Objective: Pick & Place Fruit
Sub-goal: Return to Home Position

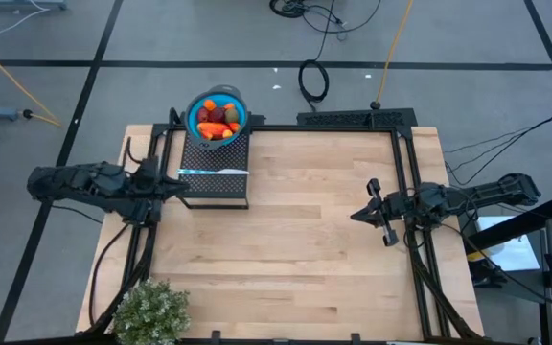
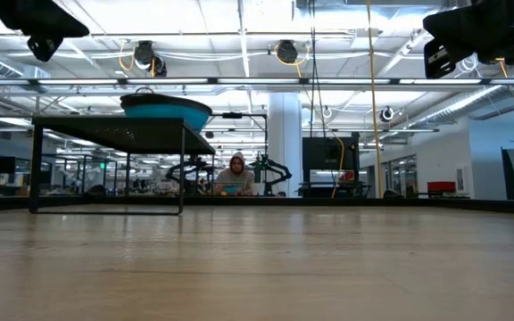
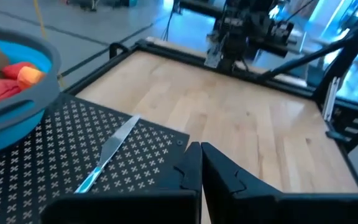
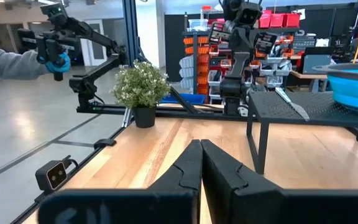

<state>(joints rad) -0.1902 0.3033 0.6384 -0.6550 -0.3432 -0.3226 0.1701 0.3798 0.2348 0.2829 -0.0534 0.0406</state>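
Fruit (image 1: 218,117) fills the blue bowl (image 1: 195,107) on the shelf (image 1: 220,187); the long red-orange piece (image 1: 217,129) lies side to side. The left pincer (image 3: 201,145) by the shelf and the right pincer (image 4: 201,143) over the counter (image 1: 295,259) are both clenched.

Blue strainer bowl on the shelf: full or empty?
Full: red, orange and olive fruit crowd the bowl in the high view.

Wooden table (image 1: 295,240), light planks, black frame round the edges. Black perforated shelf (image 1: 217,190) stands on legs at the far left of it. On the shelf: blue bowl (image 3: 8,121) at the far end, knife (image 3: 107,155) flat just beside it. Potted plant (image 1: 151,311) at the near-left corner.
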